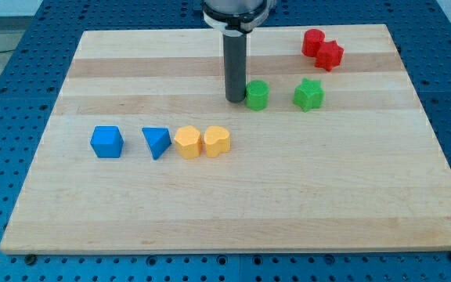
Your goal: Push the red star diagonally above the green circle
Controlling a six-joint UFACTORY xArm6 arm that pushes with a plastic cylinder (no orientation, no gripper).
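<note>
The red star (330, 55) lies near the view's top right, touching a second red block (313, 41) just up-left of it. The green circle (257, 94) sits below and left of them. A green star (308, 95) lies to the circle's right. My tip (235, 99) rests on the board right against the green circle's left side, far left and below the red star.
A row of blocks lies in the left middle of the wooden board (233, 204): a blue cube (106, 142), a blue triangle (156, 142), a yellow hexagon (186, 142) and a yellow heart-like block (217, 142), the two yellow ones touching.
</note>
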